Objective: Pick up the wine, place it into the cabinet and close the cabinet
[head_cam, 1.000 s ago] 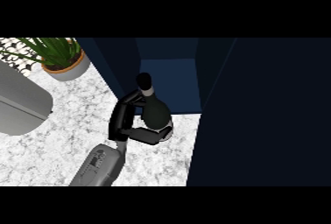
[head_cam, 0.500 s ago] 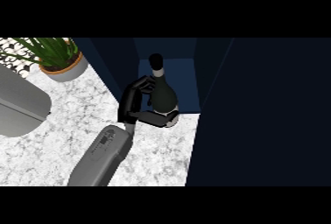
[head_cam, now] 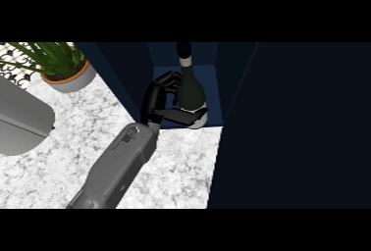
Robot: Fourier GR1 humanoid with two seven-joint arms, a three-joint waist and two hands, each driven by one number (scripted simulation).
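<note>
Left hand (head_cam: 161, 100) is what I see working: its black fingers are curled round the lower body of the wine bottle (head_cam: 190, 86), with some of them (head_cam: 168, 79) wrapping in from the bottle's left and another digit lying across its base, so the hand has the bottle clasped. From my screen the bottle sits inside the cabinet (head_cam: 119, 73), in the narrow blue compartment between the cabinet's dark navy walls. It stands roughly upright. Its neck points toward the top of the view and carries a pale band below a dark cap. The foot of the bottle is near the front edge of the blue cabinet floor. I cannot tell whether it rests on that floor or hangs just above it, because the hand hides the contact. The grey forearm (head_cam: 119, 166) runs up from the lower edge across the white marbled counter (head_cam: 72, 162) to the cabinet's opening. A broad dark panel (head_cam: 290, 122) fills the whole right side of the view, beside the compartment. I cannot tell whether it is the cabinet's door or its side. At the upper left a potted plant (head_cam: 69, 78) stands on the counter, well apart from the hand. A grey rounded object (head_cam: 22, 122) is cut off by the left edge below it. My right hand shows nowhere.
</note>
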